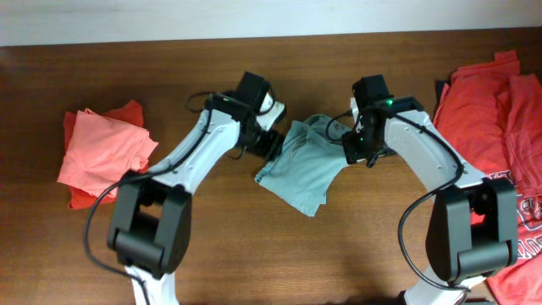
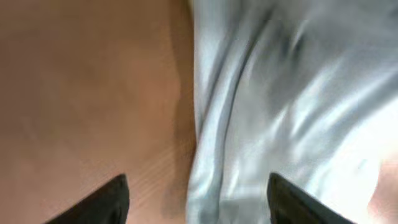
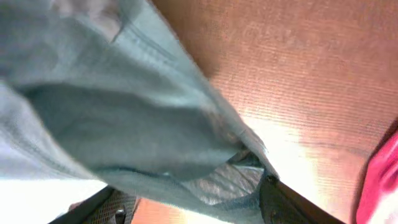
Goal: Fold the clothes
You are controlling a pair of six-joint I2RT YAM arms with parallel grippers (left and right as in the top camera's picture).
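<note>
A teal shirt (image 1: 305, 165) lies crumpled in the middle of the brown table (image 1: 254, 246). My left gripper (image 1: 269, 144) is at the shirt's upper left edge. In the left wrist view it (image 2: 198, 208) is open, with the shirt's edge (image 2: 280, 93) lying between its fingers. My right gripper (image 1: 354, 148) is at the shirt's upper right edge. In the right wrist view its fingers (image 3: 186, 208) are spread apart, and a fold of the shirt (image 3: 112, 99) lies across and between them.
A folded salmon shirt (image 1: 102, 152) lies at the table's left. A pile of red clothes (image 1: 491, 127) covers the right edge and also shows in the right wrist view (image 3: 382, 180). Bare wood surrounds the teal shirt.
</note>
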